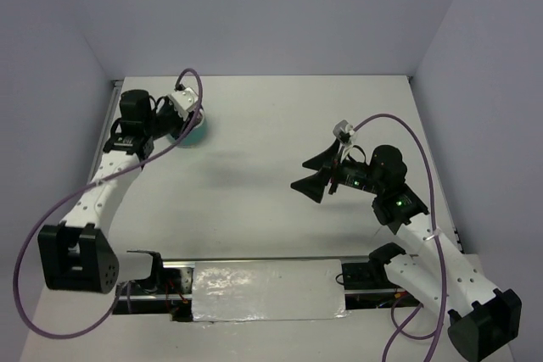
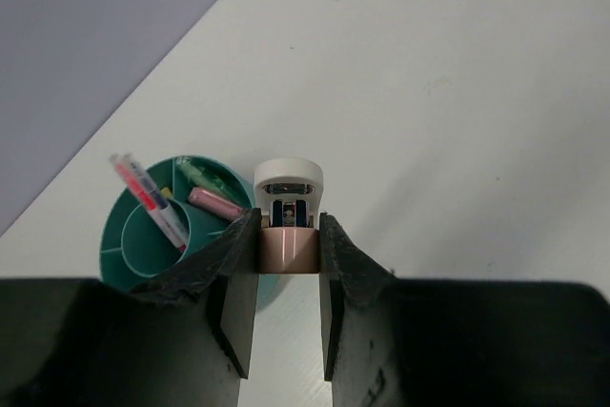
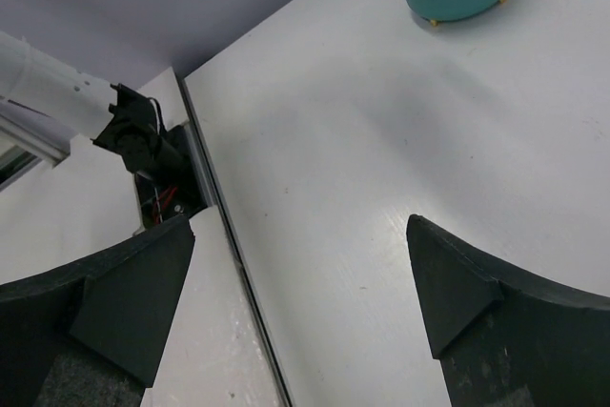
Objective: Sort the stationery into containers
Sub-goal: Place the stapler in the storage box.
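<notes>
A matte white worktop (image 1: 263, 133) is enclosed by 3 pale lavender walls (image 1: 254, 6), at its left, far and right sides. At the near edge a crinkled silvery sheet (image 1: 267, 290) lies flat, with a thin dark strip (image 1: 254, 261) running along its far side.

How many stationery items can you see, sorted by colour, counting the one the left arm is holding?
Thin pens, in the teal organizer: 2
Mint-green piece, in the organizer: 1
Pink piece, in the organizer: 1
White-and-beige piece, held in the left gripper: 1
Total: 5
</notes>
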Robot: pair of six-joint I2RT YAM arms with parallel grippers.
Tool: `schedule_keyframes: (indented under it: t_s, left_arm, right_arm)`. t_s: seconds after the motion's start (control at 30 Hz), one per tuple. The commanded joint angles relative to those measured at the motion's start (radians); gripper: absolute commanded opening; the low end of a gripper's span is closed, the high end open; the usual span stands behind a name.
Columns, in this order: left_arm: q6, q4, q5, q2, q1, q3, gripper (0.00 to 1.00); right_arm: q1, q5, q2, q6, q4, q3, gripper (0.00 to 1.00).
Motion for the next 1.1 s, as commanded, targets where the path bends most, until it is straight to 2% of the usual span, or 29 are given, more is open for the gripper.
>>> schedule_keyframes:
  t_s: [0.0,0.03,0.07,0.17,0.2,0.4,0.5,0.73,1.07]
  left_arm:
    - [0.155,-0.022,0.313,0.122,0.098,0.108,0.0]
    - [0.167,-0.043,0.432,0.156,0.156,0.13,0.0]
    - [0.185,-0.082,0.491,0.19,0.176,0.191,0.0]
    - [0.303,-0.258,0.581,0.317,0.216,0.291,0.0]
    - [0.345,-0.287,0.573,0.328,0.218,0.296,0.0]
    - [0.357,-0.234,0.503,0.373,0.222,0.264,0.0]
    - [0.373,-0.257,0.493,0.417,0.233,0.291,0.0]
    - [0.314,-0.136,0.467,0.439,0.261,0.267,0.02]
    - [0.296,-0.125,0.461,0.503,0.279,0.296,0.07]
  right_arm:
    - [-0.002,0.012,-0.011,0.038,0.055,-0.005,1.0]
    - [-0.001,0.006,-0.02,0.039,0.059,-0.01,1.0]
    - [-0.002,-0.001,-0.025,0.031,0.041,-0.01,1.0]
    - [-0.002,0.021,-0.042,0.037,0.033,-0.01,1.0]
    - [-0.004,0.01,-0.04,0.039,0.032,-0.008,1.0]
    - [-0.004,-0.036,-0.019,0.075,0.072,-0.014,1.0]
    - [-0.001,-0.031,-0.022,0.072,0.062,-0.013,1.0]
    - [-0.002,-0.047,-0.019,0.077,0.07,-0.02,1.0]
    - [-0.001,-0.051,-0.005,0.075,0.076,-0.019,1.0]
